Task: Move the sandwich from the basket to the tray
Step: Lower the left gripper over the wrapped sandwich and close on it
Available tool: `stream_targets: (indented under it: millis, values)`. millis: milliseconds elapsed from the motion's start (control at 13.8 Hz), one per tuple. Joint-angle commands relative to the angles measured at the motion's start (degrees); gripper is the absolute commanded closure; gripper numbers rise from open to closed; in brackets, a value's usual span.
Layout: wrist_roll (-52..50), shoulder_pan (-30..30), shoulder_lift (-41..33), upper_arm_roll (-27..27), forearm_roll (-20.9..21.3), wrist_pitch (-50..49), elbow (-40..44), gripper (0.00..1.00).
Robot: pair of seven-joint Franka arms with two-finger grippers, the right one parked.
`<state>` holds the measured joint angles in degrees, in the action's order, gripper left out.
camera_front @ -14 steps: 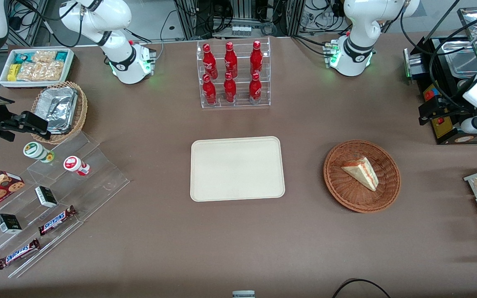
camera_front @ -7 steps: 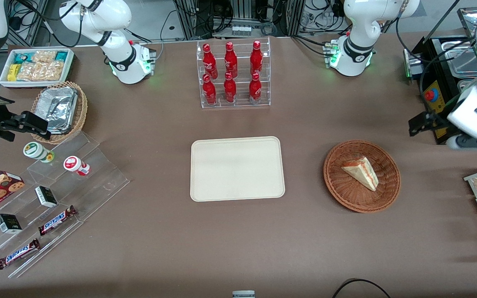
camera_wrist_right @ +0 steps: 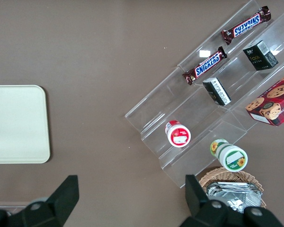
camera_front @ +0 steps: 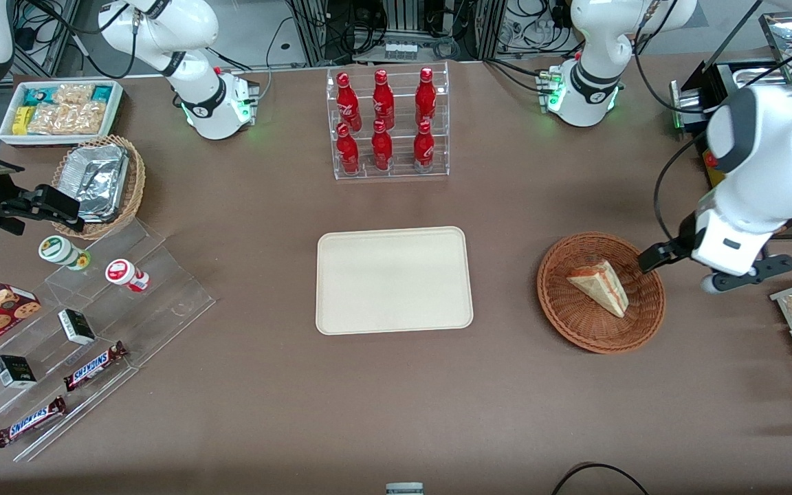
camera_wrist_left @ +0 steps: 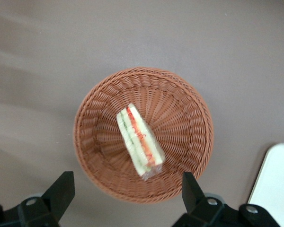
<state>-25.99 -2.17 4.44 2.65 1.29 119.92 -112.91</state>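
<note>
Sandwich [camera_wrist_left: 138, 140] lies wrapped in the basket [camera_wrist_left: 189, 113], the pincer [camera_wrist_left: 128, 194] spread wide above it.

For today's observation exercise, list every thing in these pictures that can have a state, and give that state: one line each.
sandwich: lying in the basket, wrapped, not gripped.
basket: on the table, holding only the sandwich.
tray: flat on the table, nothing on it.
gripper: above the basket, jaws open, holding nothing.
red bottles: upright in the clear rack.
foil trays: stacked in the tan basket.
</note>
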Motion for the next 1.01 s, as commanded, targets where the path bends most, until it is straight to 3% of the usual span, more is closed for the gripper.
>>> stream_targets:
  millis: [0,290,942]
  values:
    - [-8.6,-0.6,-1.7,0.7,-0.8,9.2,-8.0,0.00]
    - [-18.6,-0.6,1.3,2.5,-0.7,18.5,-12.9,0.00]
    - [-19.5,-0.3,7.7,2.8,-0.6,22.2,-14.6,0.00]
